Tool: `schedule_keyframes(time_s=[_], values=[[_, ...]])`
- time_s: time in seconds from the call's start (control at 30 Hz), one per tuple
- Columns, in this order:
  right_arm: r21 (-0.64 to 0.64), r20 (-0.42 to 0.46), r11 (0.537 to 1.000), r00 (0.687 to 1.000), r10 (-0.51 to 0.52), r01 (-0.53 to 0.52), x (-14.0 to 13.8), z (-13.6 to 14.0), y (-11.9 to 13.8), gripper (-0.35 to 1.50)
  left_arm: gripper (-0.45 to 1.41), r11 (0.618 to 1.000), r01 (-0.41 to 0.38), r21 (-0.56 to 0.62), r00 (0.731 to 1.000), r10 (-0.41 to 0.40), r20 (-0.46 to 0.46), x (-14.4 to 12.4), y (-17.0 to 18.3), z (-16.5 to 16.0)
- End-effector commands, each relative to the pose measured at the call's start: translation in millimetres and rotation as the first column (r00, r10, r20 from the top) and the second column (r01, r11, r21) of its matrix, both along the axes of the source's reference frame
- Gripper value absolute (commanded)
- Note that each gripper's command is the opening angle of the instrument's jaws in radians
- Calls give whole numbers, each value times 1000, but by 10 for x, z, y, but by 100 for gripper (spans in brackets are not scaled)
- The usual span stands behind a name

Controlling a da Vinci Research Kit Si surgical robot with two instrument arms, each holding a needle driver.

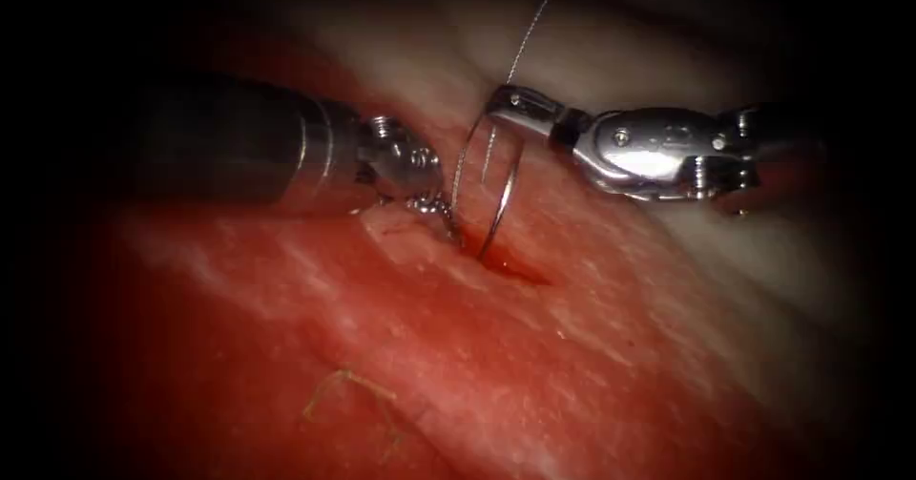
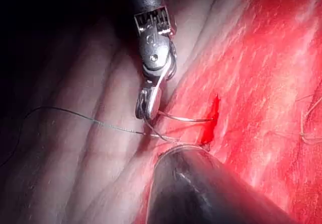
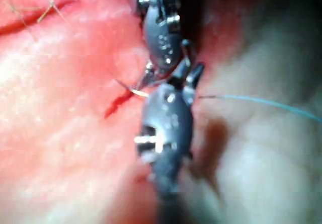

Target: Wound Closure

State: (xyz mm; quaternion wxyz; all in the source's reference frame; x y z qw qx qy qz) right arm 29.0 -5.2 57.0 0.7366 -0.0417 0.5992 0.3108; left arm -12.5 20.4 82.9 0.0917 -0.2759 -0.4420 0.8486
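Gripping the needle (image 1: 501, 203) near its thread end, my right tool (image 1: 510, 101) has its jaws clamped tight on the top of the curve, just right of centre in the upper half of the endoscope view. From that grip the needle arcs down and to the left, and its lower part dips into the cut (image 1: 506, 265) at mid-frame, where red fluid (image 1: 520, 272) pools. So the needle sits in the tissue (image 1: 572, 365), with the point out of my sight.

My thread (image 1: 534, 22) climbs away from the right jaws toward the top edge, thin and pale against the fat.

My right shaft comes in level from the right edge, wrist bent a little so the jaws aim left and slightly up.

Over on the left, my other tool (image 1: 434, 203) reaches in from the left edge, its dark shaft nearly level, tip tilted down onto the left lip of the cut. Its jaws look parted at the tissue edge there, just beside where the needle goes in, touching or very nearly so.

From the left wrist view I see the right tool (image 2: 147, 110) hanging down on the needle (image 2: 183, 118), thread (image 2: 75, 114) trailing off, and the cut (image 2: 214, 116) bright red beside it.

Lower left of the endoscope view, a loose cut end of thread (image 1: 348, 399) lies curled on the tissue, well apart from both tools.
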Motion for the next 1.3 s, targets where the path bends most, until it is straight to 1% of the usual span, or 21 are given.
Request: schedule_keyframes(time_s=[0.03,0.1,0.23,0.47,0.6,0.63,0.73,0.9,0.97,1.0,1.07,1.3], values=[[-5,-2,1000,1000,-6,6,6,4,-4,-35,-45,1000,-21,8,1000,21,1,-3,-2,6],[-18,0,1000,1000,-5,5,6,4,-4,-35,-45,998,-62,23,998,62,-2,-2,-4,9],[-26,-5,1000,1000,-7,6,6,4,-3,-35,-45,993,-113,44,993,114,-14,-1,-6,15],[-42,-12,999,1000,-8,7,5,0,-7,-35,-45,990,-120,79,991,124,-45,-2,-2,28],[-56,-15,998,1000,-4,3,6,-2,-5,-35,-15,983,-139,119,988,145,-44,-1,-2,35],[-58,-18,998,1000,1,-2,6,-2,-5,-35,-5,981,-143,131,988,150,-45,0,-1,37],[-78,-16,997,1000,5,-6,6,-2,-4,-35,10,979,-145,144,987,154,-53,0,4,40],[-87,-16,996,1000,11,-13,5,3,0,-35,27,974,-169,149,984,177,-37,1,5,40],[-87,-16,996,1000,11,-13,5,4,1,-35,37,973,-174,151,983,181,-35,1,5,40],[-88,-18,996,1000,13,-15,5,4,1,-35,46,973,-174,153,983,182,-37,1,5,40],[-88,-18,996,1000,13,-15,5,3,0,-35,51,972,-175,158,982,183,-41,1,5,40],[-109,-22,994,999,27,-29,9,4,0,-35,51,969,-171,180,981,184,-58,3,9,37]])
